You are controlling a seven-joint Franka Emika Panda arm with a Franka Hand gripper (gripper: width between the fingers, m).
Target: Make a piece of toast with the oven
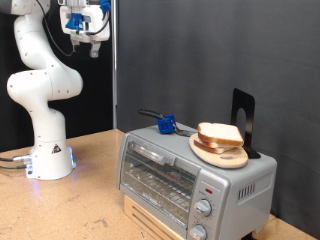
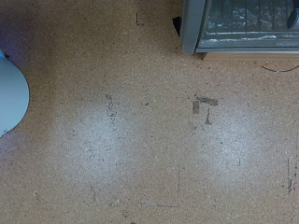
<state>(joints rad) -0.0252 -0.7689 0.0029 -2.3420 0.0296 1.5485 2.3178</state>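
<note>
The silver oven (image 1: 190,178) stands on the wooden table at the exterior view's lower right, its glass door shut and its knobs on the front. Slices of toast (image 1: 219,134) lie stacked on a round wooden plate (image 1: 222,155) on top of the oven. My gripper (image 1: 87,42) hangs high at the exterior view's top left, far from the oven, with its fingers apart and nothing between them. The wrist view looks down on the bare table, with a corner of the oven (image 2: 241,26) at one edge. The fingers do not show there.
A blue object (image 1: 167,125) with a black cable lies on the oven's top, to the left of the plate in the exterior view. A black stand (image 1: 243,120) rises beside the plate. The robot's white base (image 1: 48,155) stands on the table (image 2: 140,131) and also shows in the wrist view (image 2: 9,93).
</note>
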